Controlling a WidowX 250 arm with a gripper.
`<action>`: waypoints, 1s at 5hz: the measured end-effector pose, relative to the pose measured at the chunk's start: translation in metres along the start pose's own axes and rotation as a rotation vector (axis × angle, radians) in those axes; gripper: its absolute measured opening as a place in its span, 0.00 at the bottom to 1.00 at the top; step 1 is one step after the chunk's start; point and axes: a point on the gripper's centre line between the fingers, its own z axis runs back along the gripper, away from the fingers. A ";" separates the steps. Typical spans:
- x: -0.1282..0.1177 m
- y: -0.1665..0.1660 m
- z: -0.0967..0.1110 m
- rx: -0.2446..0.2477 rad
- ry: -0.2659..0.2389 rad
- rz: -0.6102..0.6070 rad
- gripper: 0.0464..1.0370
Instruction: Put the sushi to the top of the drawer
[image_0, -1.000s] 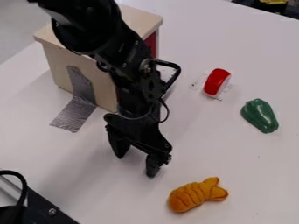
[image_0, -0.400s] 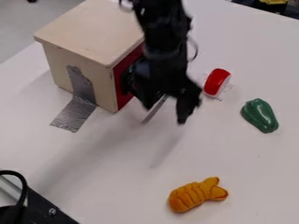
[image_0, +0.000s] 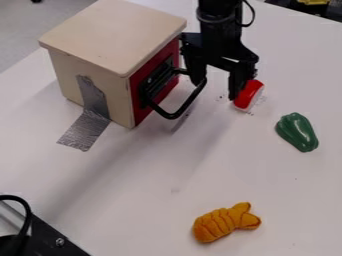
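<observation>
Arm (image_0: 219, 30): upright, in from the top edge
Gripper (image_0: 215, 90): above centre, pointing down
Fingers (image_0: 237, 80): open, a gap between them

With twelve at the far edge and the dial centred mid-view, the drawer unit (image_0: 110, 40) stands on the bench (image_0: 127, 200) at eleven o'clock, its handle (image_0: 171, 116) jutting out from the side that faces four. Tape (image_0: 91, 107) runs from the unit's near side down onto the bench, toward nine. The sushi (image_0: 249, 94) lies at two o'clock, with the pincer (image_0: 216, 90) just beside it, on its nine o'clock side, between it and the unit. The toy pepper (image_0: 297, 132) lies at three, the toy prawn (image_0: 226, 223) at five, well apart from the rest. A frame part (image_0: 53, 235) sits between seven and eight, with a cable (image_0: 27, 210) curving beside it.
</observation>
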 end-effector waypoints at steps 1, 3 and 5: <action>0.022 0.000 -0.018 -0.002 0.003 0.007 0.96; 0.053 -0.008 -0.055 -0.030 0.013 0.015 0.96; 0.058 -0.016 -0.073 -0.012 0.039 -0.019 0.65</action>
